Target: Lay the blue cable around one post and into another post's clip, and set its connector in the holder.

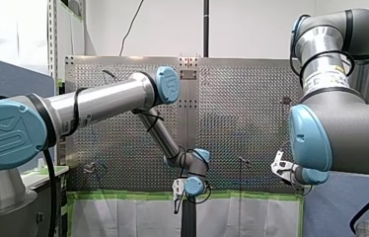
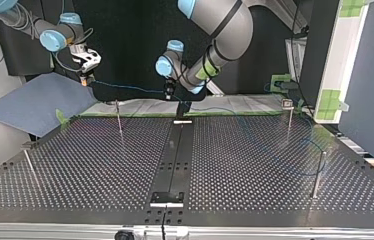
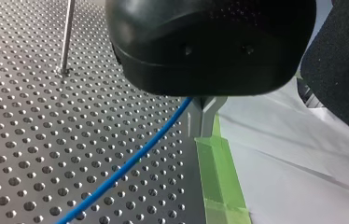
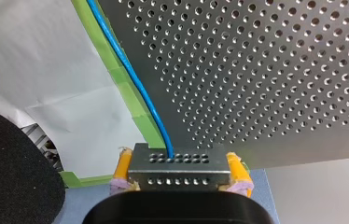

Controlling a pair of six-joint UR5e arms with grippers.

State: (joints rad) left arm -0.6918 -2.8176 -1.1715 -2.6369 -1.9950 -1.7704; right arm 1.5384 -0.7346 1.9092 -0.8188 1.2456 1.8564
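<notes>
Top view, facing the arms: the blue cable [image 2: 130, 89] hangs taut in the air just beyond the far edge of the perforated table [image 2: 255, 165]. Its long axis runs across the view between the two grippers. My right gripper [image 2: 84, 76], at the view's left, clamps its yellow pads on the perforated metal connector [image 4: 177, 170]. My left gripper [image 2: 168, 94], near the middle, appears to have its metal fingers closed on the cable. The slack beyond it seems to loop faintly over the table's right half. A thin post [image 2: 119, 120] stands on the table just under the taut span, nearest both grippers. Another post [image 2: 288, 117], with a small fitting on top, stands well apart at the right.
</notes>
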